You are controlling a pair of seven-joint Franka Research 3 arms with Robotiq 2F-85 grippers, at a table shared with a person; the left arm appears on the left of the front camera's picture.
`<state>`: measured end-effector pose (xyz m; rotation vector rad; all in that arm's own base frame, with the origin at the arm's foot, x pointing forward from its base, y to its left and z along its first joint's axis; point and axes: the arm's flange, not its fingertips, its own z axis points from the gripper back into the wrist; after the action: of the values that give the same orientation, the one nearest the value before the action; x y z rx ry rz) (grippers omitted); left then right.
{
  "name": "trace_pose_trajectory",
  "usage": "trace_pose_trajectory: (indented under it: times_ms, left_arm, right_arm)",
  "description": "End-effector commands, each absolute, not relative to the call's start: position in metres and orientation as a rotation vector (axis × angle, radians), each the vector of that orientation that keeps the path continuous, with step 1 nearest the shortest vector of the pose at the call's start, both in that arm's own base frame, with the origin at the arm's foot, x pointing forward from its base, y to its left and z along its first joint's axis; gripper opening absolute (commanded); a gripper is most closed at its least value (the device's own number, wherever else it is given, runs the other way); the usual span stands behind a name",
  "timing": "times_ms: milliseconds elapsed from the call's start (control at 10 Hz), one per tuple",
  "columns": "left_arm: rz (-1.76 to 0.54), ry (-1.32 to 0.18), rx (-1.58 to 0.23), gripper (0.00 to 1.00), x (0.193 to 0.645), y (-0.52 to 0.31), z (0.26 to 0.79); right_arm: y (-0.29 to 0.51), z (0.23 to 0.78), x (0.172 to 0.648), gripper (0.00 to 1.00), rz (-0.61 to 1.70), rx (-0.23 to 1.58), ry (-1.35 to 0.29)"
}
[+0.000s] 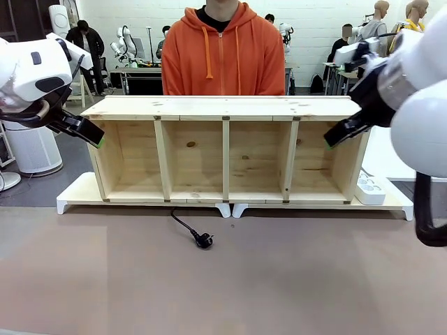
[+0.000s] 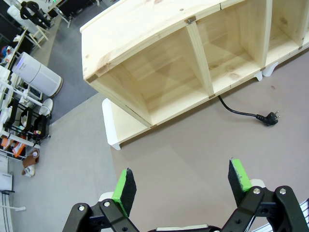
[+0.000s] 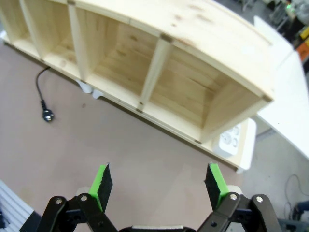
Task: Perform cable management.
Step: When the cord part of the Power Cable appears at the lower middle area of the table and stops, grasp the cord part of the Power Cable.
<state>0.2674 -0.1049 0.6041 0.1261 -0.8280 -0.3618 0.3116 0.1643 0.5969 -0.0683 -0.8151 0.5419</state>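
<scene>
**Both claws open, cable (image 1: pixel 186 225) loose in front of the wooden shelf (image 1: pixel 223 106)**

The shelf lies long on the bench (image 1: pixel 279 286). The cable comes out from under the shelf's front edge, below the second compartment from the robot's left. Its plug (image 1: pixel 204 241) rests on the bench just in front of the shelf. The left claw (image 2: pixel 183 180) hangs at the shelf's left end, fingers wide apart, holding nothing. The right claw (image 3: pixel 158 180) is also open and empty, at the shelf's right end. A person in an orange hoodie (image 1: pixel 223 52) stands behind the shelf.
</scene>
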Motion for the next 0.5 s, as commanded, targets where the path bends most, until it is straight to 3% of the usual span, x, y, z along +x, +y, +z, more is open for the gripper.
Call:
trace_pose_trajectory:
  times_ms: [0,400]
  left_arm:
    - [-0.371,-0.84,0.129,1.0,0.27,-0.106,0.605]
    - [-0.371,-0.84,0.129,1.0,0.27,-0.106,0.605]
  right_arm:
    - [0.183,0.601,0.333,1.0,0.607,-0.054,-0.784]
    - [0.235,0.584,0.378,1.0,0.709,0.005,-0.742]
